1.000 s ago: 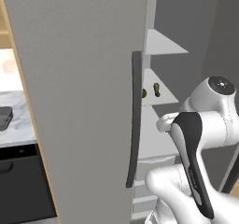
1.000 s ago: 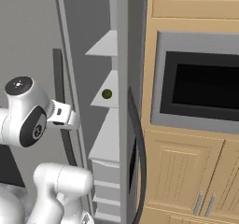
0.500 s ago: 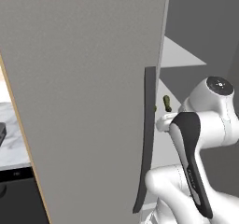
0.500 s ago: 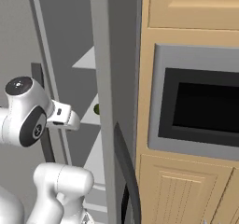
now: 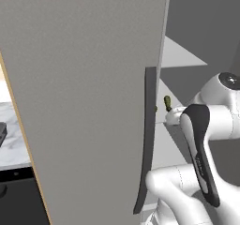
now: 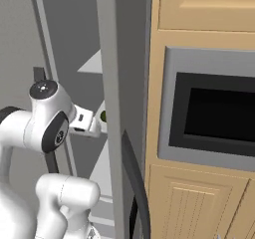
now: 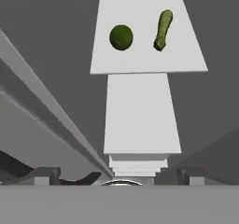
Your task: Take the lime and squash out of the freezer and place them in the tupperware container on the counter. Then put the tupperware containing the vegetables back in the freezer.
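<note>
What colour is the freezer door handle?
Dark grey, almost black; the handle shows best in the left base view.

Two close base views flanking the freezer [image 5: 84,102] door; hand view inside.

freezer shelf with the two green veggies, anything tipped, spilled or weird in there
Nothing stands out. In the hand view the lime and the squash lie side by side, apart from each other, on a pale shelf of the freezer. No spill or damage shows, and the shelves below look level.
</note>
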